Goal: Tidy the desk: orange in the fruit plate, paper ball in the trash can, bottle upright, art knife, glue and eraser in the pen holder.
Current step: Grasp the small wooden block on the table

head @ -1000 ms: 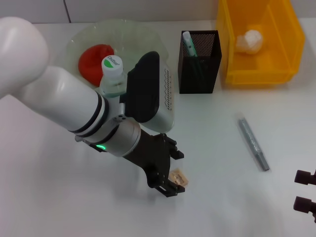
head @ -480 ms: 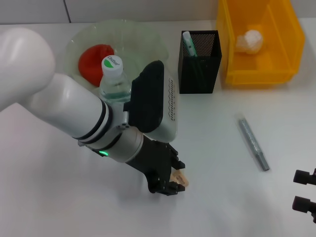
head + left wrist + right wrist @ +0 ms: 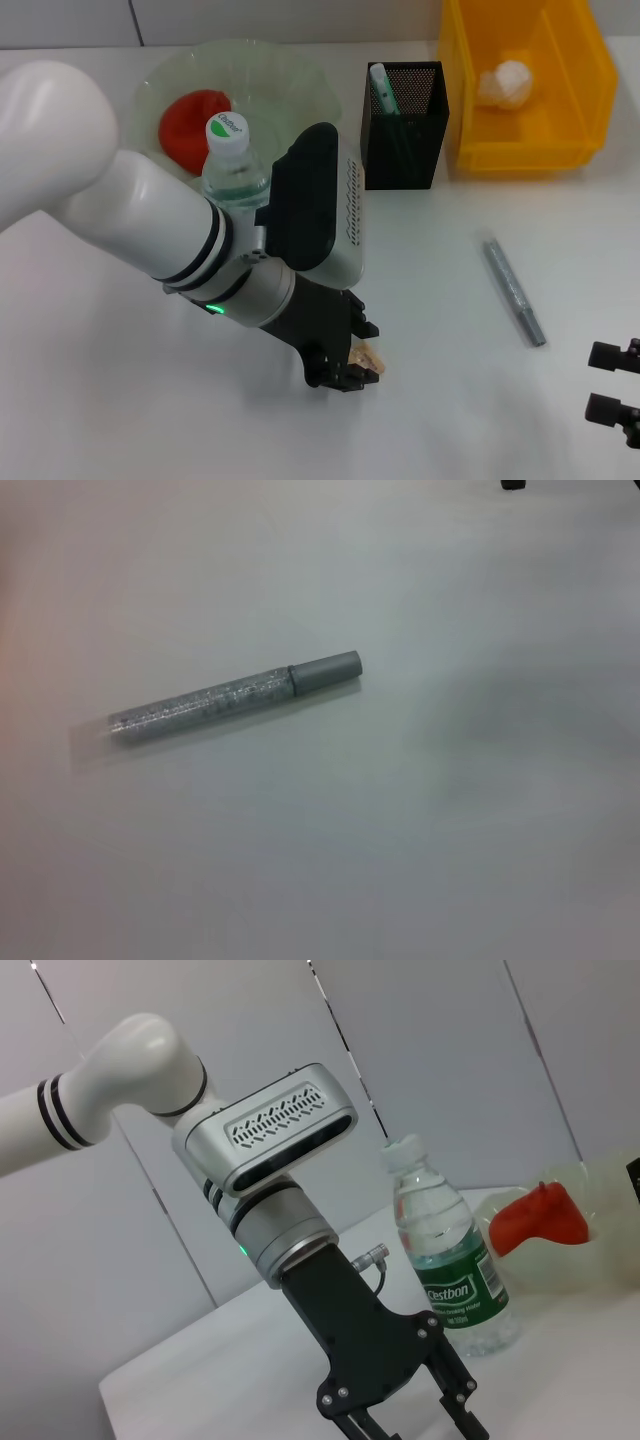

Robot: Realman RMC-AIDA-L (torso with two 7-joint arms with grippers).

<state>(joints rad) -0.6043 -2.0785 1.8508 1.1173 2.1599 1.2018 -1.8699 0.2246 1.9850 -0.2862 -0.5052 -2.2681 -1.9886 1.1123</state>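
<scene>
White counter [image 3: 120, 400] fills your head view, and your left arm [image 3: 150, 225] reaches across it from the left, hiding much of the middle. Next in size, the trash can [image 3: 520, 150] stands at the far right with the paper ball [image 3: 503, 83] lying inside it. You see the fruit plate [image 3: 290, 65] at the far centre-left, holding the orange [image 3: 190, 120]. Just in front of the plate the bottle [image 3: 232, 165] stands upright, cap up, close against the left arm's wrist housing; your right wrist view shows it upright too, beside the plate. Between the plate and the trash can stands the pen holder [image 3: 405, 130], with a pale-green stick [image 3: 382, 88] leaning in it. Your left gripper [image 3: 355, 368] is down at the counter near the front centre, jaws narrow, and the eraser [image 3: 366, 357] shows as a tan sliver at their tips; you cannot tell for sure whether they grip it or only bracket it. A grey glitter pen [image 3: 513, 290] lies flat on the counter to the right, well apart from the left gripper, and your left wrist view looks straight at it. Your right gripper [image 3: 615, 395] sits parked at the near right edge, its jaws apart.
</scene>
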